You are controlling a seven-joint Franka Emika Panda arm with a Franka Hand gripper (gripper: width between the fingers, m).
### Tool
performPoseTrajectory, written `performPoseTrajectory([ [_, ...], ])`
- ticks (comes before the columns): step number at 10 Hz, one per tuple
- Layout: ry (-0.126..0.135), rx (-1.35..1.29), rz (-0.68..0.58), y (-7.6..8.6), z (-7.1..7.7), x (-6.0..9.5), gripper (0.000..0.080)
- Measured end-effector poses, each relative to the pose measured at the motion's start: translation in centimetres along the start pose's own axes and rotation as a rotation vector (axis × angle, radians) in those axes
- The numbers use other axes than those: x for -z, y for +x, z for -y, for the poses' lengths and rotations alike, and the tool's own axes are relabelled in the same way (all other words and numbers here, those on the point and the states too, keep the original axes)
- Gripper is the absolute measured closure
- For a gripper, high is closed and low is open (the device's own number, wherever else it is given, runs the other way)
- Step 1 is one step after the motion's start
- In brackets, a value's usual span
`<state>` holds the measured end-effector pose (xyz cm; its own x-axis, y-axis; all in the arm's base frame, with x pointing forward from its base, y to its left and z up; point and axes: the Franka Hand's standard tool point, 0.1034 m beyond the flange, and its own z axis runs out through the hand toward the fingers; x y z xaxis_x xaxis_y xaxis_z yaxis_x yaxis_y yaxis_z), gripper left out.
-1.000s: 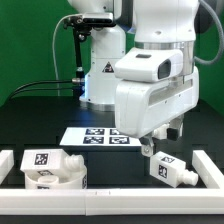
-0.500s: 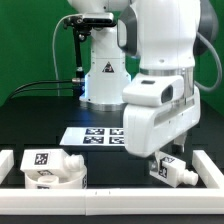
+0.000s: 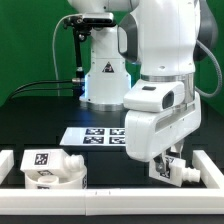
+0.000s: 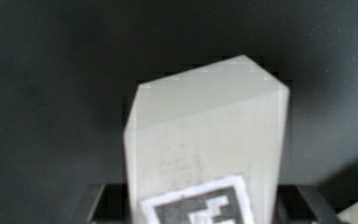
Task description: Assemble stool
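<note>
Our gripper (image 3: 172,158) hangs low at the exterior view's right, under the arm's bulky white wrist housing (image 3: 160,115), and sits right down on a white stool leg (image 3: 176,173). One dark finger (image 3: 180,156) shows against the top of that leg. The other is hidden, so we cannot tell whether the jaws are clamped on the leg or only straddle it. The wrist view does not settle it either. There the stool leg (image 4: 202,120) fills the lower middle of the picture as a pale, chunky block with a slanted end, and a black-and-white marker tag (image 4: 202,205) sits on the face closest to the camera. Dark shapes flank the block by the tag, but we cannot say whether they touch it.

At the exterior view's far left we see a white border rail (image 3: 8,160) on the black table (image 3: 40,115). Just beside it sits a cluster of white stool parts (image 3: 55,175) with one tag (image 3: 40,158) facing up. We can see a leg lying across the round seat in that heap. A long near rail (image 3: 110,192) runs along the front edge. Further back, near the middle, the marker board (image 3: 92,136) lies flat, partly covered from view by the wrist housing. Behind it stands the robot base (image 3: 103,75). To the right, the stool leg under the gripper rests on the table, well apart from the cluster. It lies just beside the near rail and close to the right rail (image 3: 212,165).
</note>
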<state>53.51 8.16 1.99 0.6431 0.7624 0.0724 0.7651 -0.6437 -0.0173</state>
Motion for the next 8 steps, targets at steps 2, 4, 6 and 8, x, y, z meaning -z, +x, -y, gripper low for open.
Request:
performPoseTrajectory([
  [2,0.001,-0.003,0.003,-0.2,-0.1,0.2,0.0479],
  [4,-0.001,-0.039,0.036,-3.9,-0.2,3.2,0.0479],
  [6,-0.015,-0.067,0.04,-5.8,-0.1,4.6,0.0479],
  [8,-0.013,-0.054,0.038,-5.1,0.1,4.3,0.0479],
])
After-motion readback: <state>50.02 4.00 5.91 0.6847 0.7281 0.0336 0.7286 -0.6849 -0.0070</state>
